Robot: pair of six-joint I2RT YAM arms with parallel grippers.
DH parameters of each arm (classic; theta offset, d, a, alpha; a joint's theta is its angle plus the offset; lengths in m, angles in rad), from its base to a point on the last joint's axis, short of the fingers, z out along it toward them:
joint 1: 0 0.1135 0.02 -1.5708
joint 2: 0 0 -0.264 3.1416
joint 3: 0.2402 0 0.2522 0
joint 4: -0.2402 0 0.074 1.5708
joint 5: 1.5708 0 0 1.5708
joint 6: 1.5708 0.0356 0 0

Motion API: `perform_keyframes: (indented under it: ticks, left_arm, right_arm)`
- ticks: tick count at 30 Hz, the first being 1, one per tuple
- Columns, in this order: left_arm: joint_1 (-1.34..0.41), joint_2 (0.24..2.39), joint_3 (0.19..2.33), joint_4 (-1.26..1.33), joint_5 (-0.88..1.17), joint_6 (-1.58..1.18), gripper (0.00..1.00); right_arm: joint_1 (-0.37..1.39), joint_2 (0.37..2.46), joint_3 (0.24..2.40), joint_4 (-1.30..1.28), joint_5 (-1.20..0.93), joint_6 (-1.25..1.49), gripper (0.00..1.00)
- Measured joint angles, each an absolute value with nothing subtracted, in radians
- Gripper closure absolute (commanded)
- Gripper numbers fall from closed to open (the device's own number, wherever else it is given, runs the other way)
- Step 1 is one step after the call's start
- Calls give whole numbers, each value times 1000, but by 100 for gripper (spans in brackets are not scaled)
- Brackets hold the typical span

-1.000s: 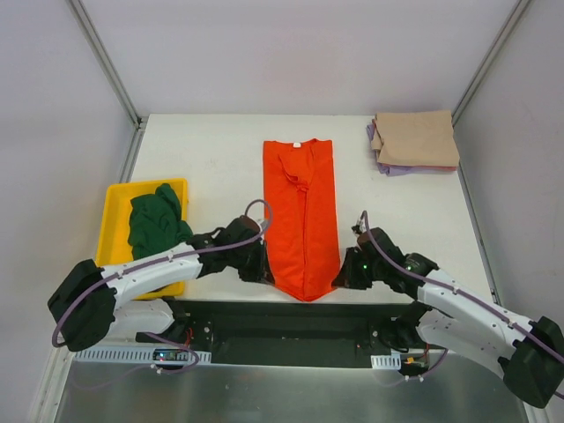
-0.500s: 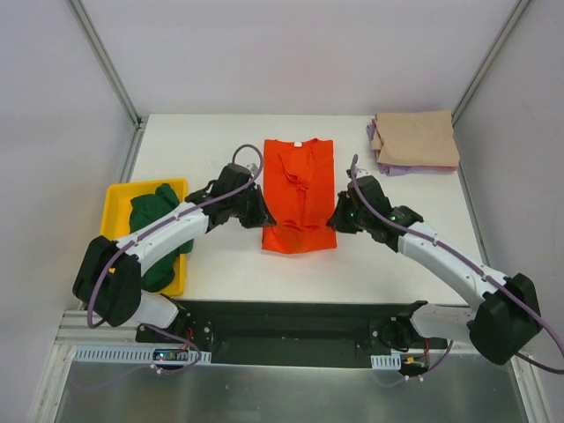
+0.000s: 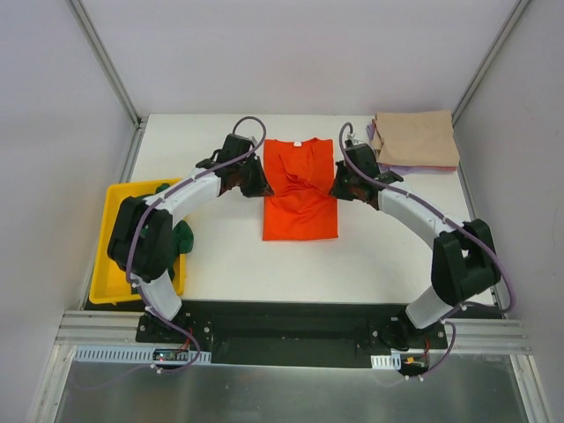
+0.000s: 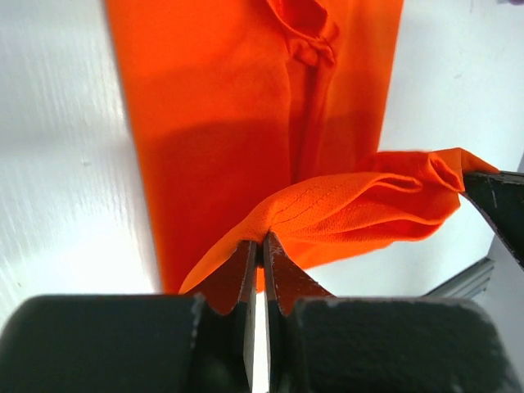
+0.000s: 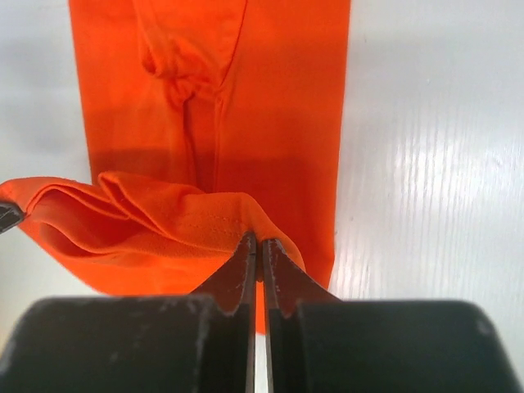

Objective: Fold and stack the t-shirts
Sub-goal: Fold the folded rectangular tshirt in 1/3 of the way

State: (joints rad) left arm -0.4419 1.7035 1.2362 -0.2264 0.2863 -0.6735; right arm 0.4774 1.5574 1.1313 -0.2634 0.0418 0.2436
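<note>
The orange-red t-shirt lies mid table, toward 12 o'clock. It looks light and limp. The left end effector and right end effector pinch its hem corners at 9 and 3 o'clock. The cloth sags between them, so corner grips seem right.

It was a robotics lab test cell, not a home: plain white rectangular table sat boxed in by bare pale-grey panel walls w/ aluminium frame posts at far corners; two white-and-black cabled robot arms were bolted to a black base plate along near edge.
</note>
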Motion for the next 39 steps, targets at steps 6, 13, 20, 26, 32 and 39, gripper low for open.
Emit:
perform_keyframes:
  ticks: [6, 13, 20, 26, 32, 39]
  left_arm:
    - [-424, 1808, 1306, -236, 285, -640, 100]
    - [-411, 1861, 1333, -250, 276, -637, 100]
    - [-404, 1891, 1333, -253, 251, -639, 84]
    - [-397, 1917, 1365, -261, 258, -635, 1]
    - [-397, 1843, 1330, -257, 271, -635, 1]
    - [-401, 1500, 1071, -250, 274, -644, 1]
  right_arm:
    - [445, 1694, 1204, -238, 35, 225, 98]
    - [419, 1784, 1231, -187, 2, 216, 95]
    - [413, 1856, 1260, -149, -20, 206, 79]
    - [398, 1892, 1304, -144, -44, 194, 24]
    - [392, 1845, 1297, -152, -57, 177, 4]
    - [409, 1566, 1076, -148, -107, 186, 4]
